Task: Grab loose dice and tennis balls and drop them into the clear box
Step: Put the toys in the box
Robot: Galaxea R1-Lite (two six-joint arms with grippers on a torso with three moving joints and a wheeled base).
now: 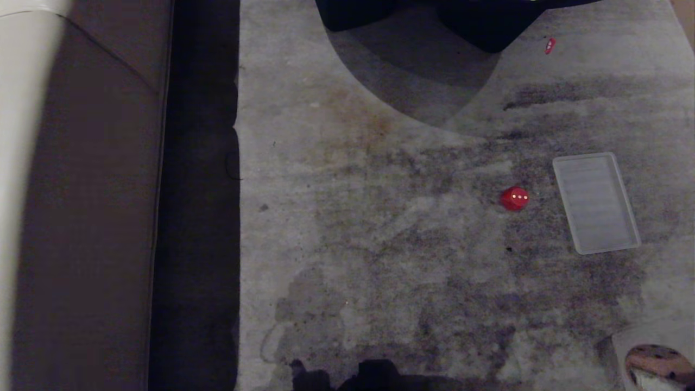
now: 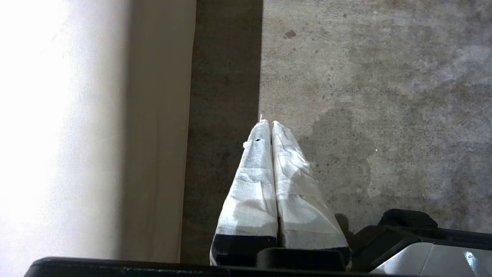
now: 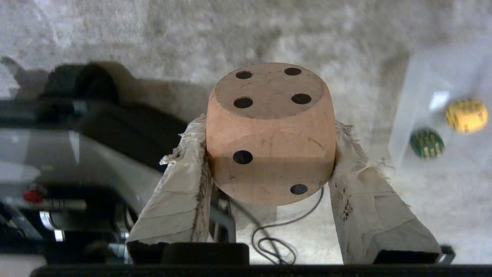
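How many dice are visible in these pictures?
4: red die on the carpet, tan die in the right gripper, yellow die and green die inside the clear box.

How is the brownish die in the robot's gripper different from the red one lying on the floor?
The tan die is clamped between the right gripper's taped fingers, off the ground; the red die lies loose on the grey floor, beside a flat ribbed panel. The tan die has dark pips, the red die pale ones. Both are round-cornered cubes.
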